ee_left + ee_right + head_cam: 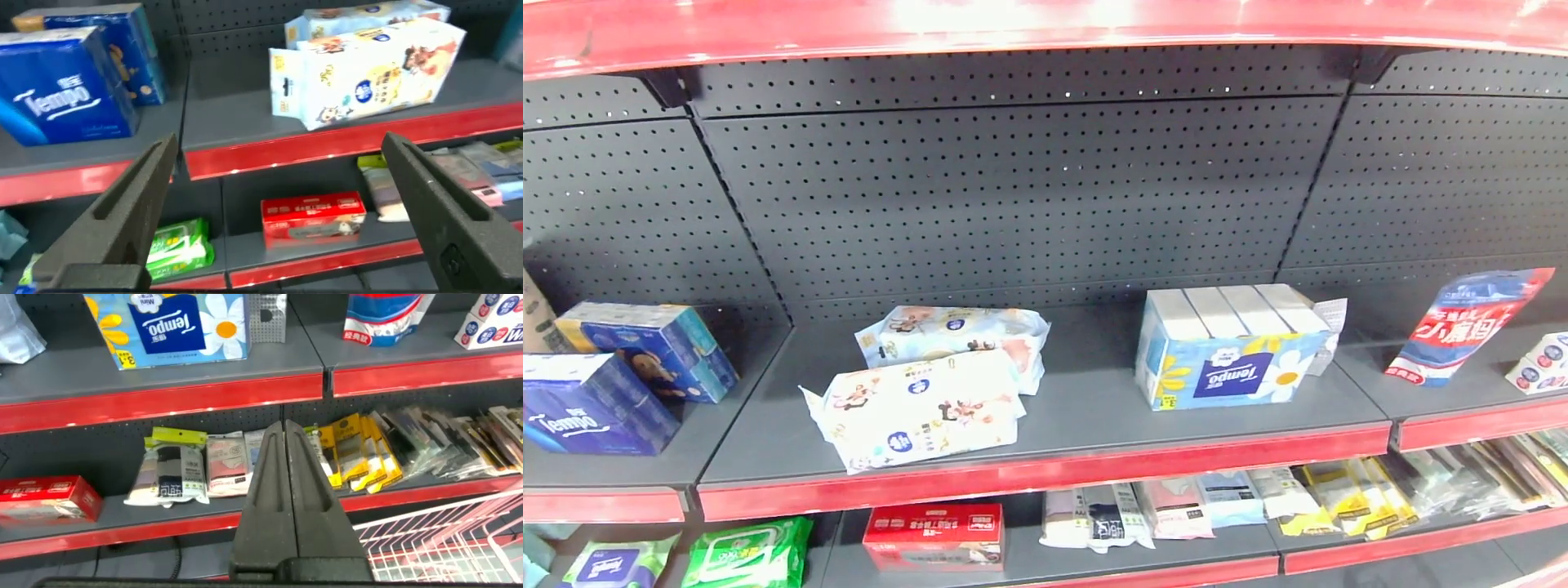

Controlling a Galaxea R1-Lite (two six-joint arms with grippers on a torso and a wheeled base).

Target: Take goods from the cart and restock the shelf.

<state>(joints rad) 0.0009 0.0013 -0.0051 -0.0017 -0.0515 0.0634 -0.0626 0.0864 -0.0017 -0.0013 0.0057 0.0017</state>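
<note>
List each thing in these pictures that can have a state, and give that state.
Left gripper: open, holding nothing.
Right gripper: shut, holding nothing.
Front cartoon tissue pack: lying flat on the shelf.
Flower tissue pack: standing on the shelf.
Pouch: standing upright on the shelf.
Red box: lying flat on the lower shelf.

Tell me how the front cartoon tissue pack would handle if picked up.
The front cartoon tissue pack looks soft: its wrapper is wrinkled with loose end flaps, so it would probably squash and sag. Likely light for its bulk.
</note>
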